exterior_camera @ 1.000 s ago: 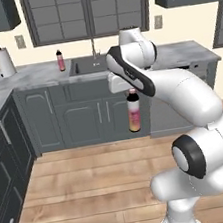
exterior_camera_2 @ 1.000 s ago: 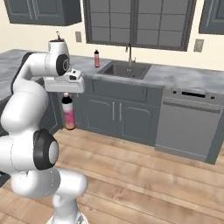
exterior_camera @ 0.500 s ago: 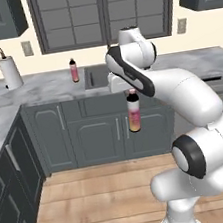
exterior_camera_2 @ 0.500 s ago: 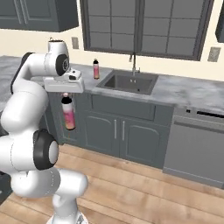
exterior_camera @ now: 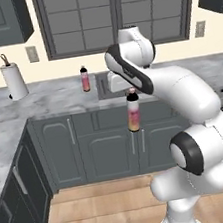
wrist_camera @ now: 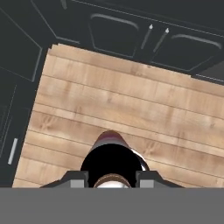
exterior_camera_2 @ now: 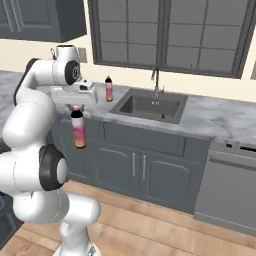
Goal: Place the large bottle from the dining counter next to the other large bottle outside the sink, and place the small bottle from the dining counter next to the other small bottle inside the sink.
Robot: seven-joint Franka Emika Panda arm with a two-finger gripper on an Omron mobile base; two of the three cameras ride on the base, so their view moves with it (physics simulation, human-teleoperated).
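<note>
pincer [exterior_camera: 130, 91]: clamped on the cap of the large bottle [exterior_camera: 133, 114], which hangs upright in front of the lower cabinets [exterior_camera: 103, 145] — over the wood floor [wrist_camera: 131, 109], not yet above the table [exterior_camera: 56, 99]
step: looks like the carry leg
next move: probably reach over the table edge, set it just beside the other large bottle [exterior_camera: 84, 79] left of the sink [exterior_camera_2: 147, 106]
labels: pink-orange wrap, no readable writing

2 bottles: one large bottle [exterior_camera: 133, 113] hanging from the hand [exterior_camera: 129, 90], one bottle [exterior_camera: 84, 78] upright on the tabletop [exterior_camera: 46, 100] beside the sink [exterior_camera_2: 148, 107]. 1 sink, 1 faucet [exterior_camera_2: 156, 82]. 1 paper towel roll [exterior_camera: 14, 80]. 1 dishwasher [exterior_camera_2: 232, 187]. 2 wall outlets [exterior_camera: 32, 53].
</note>
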